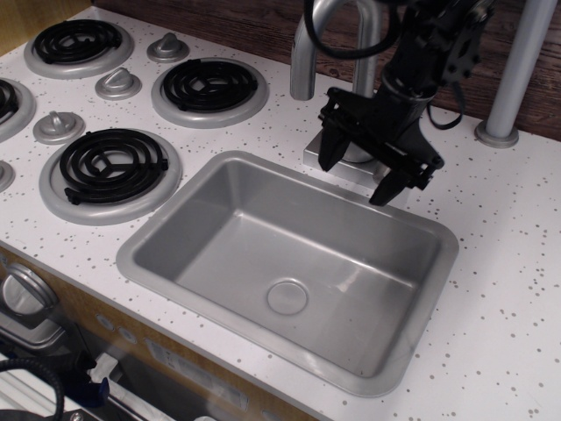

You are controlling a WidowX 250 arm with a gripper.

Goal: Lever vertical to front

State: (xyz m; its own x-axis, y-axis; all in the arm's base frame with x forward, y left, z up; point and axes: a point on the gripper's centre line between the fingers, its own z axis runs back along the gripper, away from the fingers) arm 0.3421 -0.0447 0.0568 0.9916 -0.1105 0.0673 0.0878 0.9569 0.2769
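The faucet's square base [321,159] stands behind the sink [138,255], with the curved spout [303,60] rising at the back. My black gripper [358,168] hangs over the base in front of the faucet's cylindrical body. It is open, with its fingers spread wide; the left fingertip [328,154] and the right fingertip [384,189] are both free. The lever is hidden behind the gripper, between the fingers, so I cannot tell its position.
Black coil burners [110,165] and round grey stove knobs [118,83] lie to the left. A grey pole [517,70] stands at the back right. The white speckled counter [508,263] runs right of the sink. A wooden wall is behind.
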